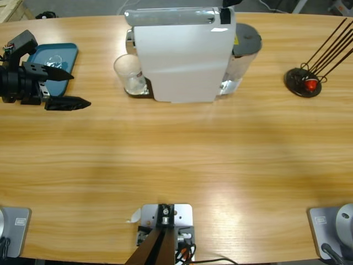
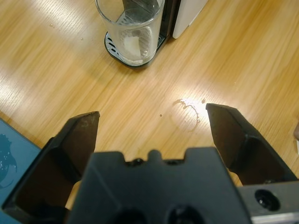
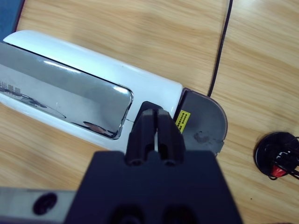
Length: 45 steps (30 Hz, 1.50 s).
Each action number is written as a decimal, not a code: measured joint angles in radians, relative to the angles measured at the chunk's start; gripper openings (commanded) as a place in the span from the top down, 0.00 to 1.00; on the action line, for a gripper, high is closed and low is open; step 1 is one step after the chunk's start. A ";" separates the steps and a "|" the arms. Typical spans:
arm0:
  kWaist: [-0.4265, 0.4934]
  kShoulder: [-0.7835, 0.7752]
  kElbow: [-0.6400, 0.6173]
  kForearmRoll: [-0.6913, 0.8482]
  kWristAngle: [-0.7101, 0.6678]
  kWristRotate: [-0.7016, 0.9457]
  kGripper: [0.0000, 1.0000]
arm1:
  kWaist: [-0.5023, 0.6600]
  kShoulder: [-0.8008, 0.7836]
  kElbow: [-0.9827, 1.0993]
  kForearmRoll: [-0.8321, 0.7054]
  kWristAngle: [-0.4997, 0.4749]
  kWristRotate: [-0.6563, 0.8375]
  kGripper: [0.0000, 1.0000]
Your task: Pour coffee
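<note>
2 hands: left hand [image 2: 152, 126] wide open, right hand [image 3: 156, 122] closed.

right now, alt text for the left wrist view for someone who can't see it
The left hand, open and holding nothing, points across the wooden table at a clear glass cup standing on the drip tray of a white coffee machine. A faint ring of spilled drops glints between them, and a blue tray shows at lower left.

The glass cup [image 1: 130, 74] had no coffee in it, and its rim was cut off in the left wrist view. The right hand [image 1: 227, 4] barely poked in at the top edge of the high view. The blue tray [image 1: 60, 52] sat partly behind the left arm.
</note>
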State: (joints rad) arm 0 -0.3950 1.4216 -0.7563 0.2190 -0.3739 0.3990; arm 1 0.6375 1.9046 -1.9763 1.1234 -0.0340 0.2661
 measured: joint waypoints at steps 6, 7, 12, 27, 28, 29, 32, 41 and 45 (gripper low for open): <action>0.000 0.000 0.001 0.000 0.000 0.000 0.00 | 0.000 0.002 0.004 0.005 0.000 0.000 1.00; 0.000 0.000 0.001 0.000 0.000 0.000 0.00 | -0.001 0.003 0.004 0.008 0.000 0.000 1.00; 0.000 0.000 0.001 -0.001 0.000 0.000 0.00 | -0.003 0.004 0.004 0.020 0.000 0.000 1.00; 0.001 -0.016 0.008 -0.004 0.000 0.000 0.00 | 0.036 -0.115 -0.202 0.106 -0.032 -0.051 0.00; 0.001 -0.018 0.009 -0.004 0.000 0.000 0.00 | 0.046 -0.156 -0.199 0.114 -0.033 -0.051 0.00; 0.001 -0.019 0.009 -0.004 0.000 0.000 0.00 | 0.052 -0.195 -0.177 0.118 -0.034 -0.050 0.00; 0.001 -0.023 0.009 -0.004 0.000 0.000 0.01 | 0.069 -0.282 -0.039 0.125 -0.036 -0.031 0.00; 0.001 -0.053 0.013 -0.004 0.000 -0.005 0.01 | 0.098 -0.325 0.252 -0.026 -0.036 0.000 0.00; 0.001 -0.057 0.013 -0.004 0.000 -0.015 0.01 | 0.099 -0.333 0.304 -0.054 -0.036 0.000 0.00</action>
State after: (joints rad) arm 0 -0.3937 1.3650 -0.7434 0.2152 -0.3739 0.3845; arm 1 0.7370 1.5718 -1.6727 1.0693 -0.0697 0.2659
